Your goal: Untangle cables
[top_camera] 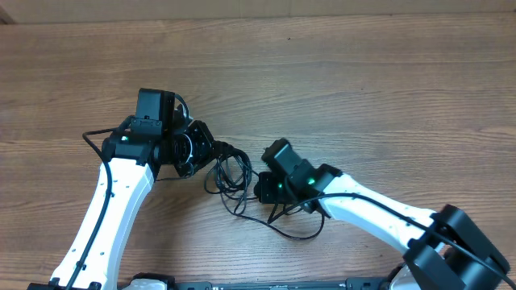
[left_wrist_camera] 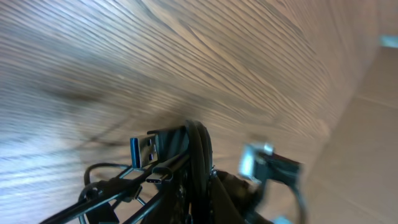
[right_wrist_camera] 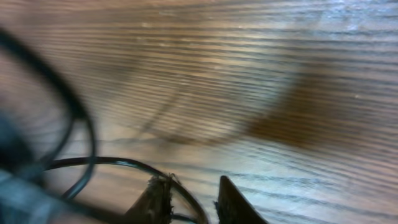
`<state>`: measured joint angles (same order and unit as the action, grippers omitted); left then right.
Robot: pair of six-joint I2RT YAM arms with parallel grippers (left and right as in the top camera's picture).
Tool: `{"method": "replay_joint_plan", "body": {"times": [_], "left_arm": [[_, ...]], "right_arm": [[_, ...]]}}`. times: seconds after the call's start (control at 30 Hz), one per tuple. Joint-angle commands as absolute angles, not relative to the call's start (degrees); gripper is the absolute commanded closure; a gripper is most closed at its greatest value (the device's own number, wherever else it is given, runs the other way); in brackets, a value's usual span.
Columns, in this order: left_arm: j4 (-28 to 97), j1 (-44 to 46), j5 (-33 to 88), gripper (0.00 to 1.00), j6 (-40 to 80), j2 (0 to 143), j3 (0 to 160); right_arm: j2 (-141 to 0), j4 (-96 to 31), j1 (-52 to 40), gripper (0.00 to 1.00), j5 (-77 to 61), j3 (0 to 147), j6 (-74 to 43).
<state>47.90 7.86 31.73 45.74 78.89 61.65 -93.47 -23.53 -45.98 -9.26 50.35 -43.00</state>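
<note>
Table: a wood-grain table (top_camera: 363,72) fills the overhead view, bare but for the robot and its work.
Left arm: the white left arm (top_camera: 113,201) reaches in from the lower left, its wrist turned toward the middle of the table.
Right arm: the right arm (top_camera: 379,213) comes in from the lower right to meet it, with the two wrists close together.
Cables: the cables (top_camera: 230,173) lie in a knotted bunch of thin black loops between the two wrists. One slack loop trails out under the right arm.
Left gripper: the left gripper (top_camera: 211,153) sits at the bunch's left edge, pressed together. Its wrist view shows strands and plugs gathered close to it above the wood, so it appears to be pinching part of the cables.
Right gripper: the right gripper (right_wrist_camera: 194,202) hangs low over the table with its fingertips (right_wrist_camera: 155,199) narrowly apart. A strand curves past the left one, and no pinch is visible.
Plugs: a USB-A plug (left_wrist_camera: 144,149) with a blue insert and a USB-C plug (left_wrist_camera: 163,177) sit side by side, with a blurred third plug (left_wrist_camera: 254,160) off to the right.
Step in hand: this looks like the early separating stage, with one side anchored and the other seeking a strand, and the knot not yet undone.
Next move: the right gripper likely needs to take a single strand, not several. It would then draw it away from the left-hand anchor slowly enough that the loops slip free rather than tighten.
</note>
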Motion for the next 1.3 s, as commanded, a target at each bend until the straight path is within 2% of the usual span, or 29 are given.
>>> {"method": "replay_joint_plan", "body": {"times": [0.0, 0.1, 0.17, 0.3, 0.53, 0.77, 0.87, 0.9, 1.0, 1.27], "left_arm": [[47.55, 7.9, 40.56, 0.96, 47.94, 79.07, 61.98], [47.59, 7.9, 42.02, 0.96, 47.29, 79.07, 61.98], [47.57, 7.77, 41.65, 0.96, 45.8, 79.07, 61.98], [48.25, 7.31, 38.59, 0.96, 43.07, 79.07, 61.98], [50.54, 7.75, 21.34, 0.96, 42.81, 79.07, 61.98], [50.24, 8.08, 19.57, 0.96, 38.94, 79.07, 61.98], [50.02, 8.08, 19.55, 0.96, 37.52, 79.07, 61.98], [49.76, 8.08, 19.55, 0.96, 37.17, 79.07, 61.98], [48.8, 8.08, 21.06, 0.96, 37.19, 79.07, 61.98], [44.91, 8.08, 29.41, 0.96, 37.54, 79.07, 61.98]], "right_arm": [[-94.32, -23.2, -46.33, 0.76, -1.02, 51.44, -46.68], [-94.32, -24.03, -45.5, 0.77, 2.46, 51.44, -46.7], [-94.21, -25.15, -44.25, 0.81, 4.51, 51.55, -46.7], [-94.19, -31.22, -39.7, 0.96, 9.39, 53.23, -46.7], [-93.76, -44.99, -32.01, 0.96, 8.05, 59.81, -43.27], [-91.22, -50.5, -30.5, 0.96, 4.93, 64.69, -41.71], [-91.0, -50.46, -30.5, 0.91, -4.23, 65.23, -41.67], [-91.02, -50.26, -30.5, 0.82, -8.75, 65.23, -41.3], [-91.02, -48.95, -30.7, 0.69, -18.59, 65.21, -36.99], [-91.09, -43.42, -34.7, 0.63, -29.3, 64.31, -36.64]]}}
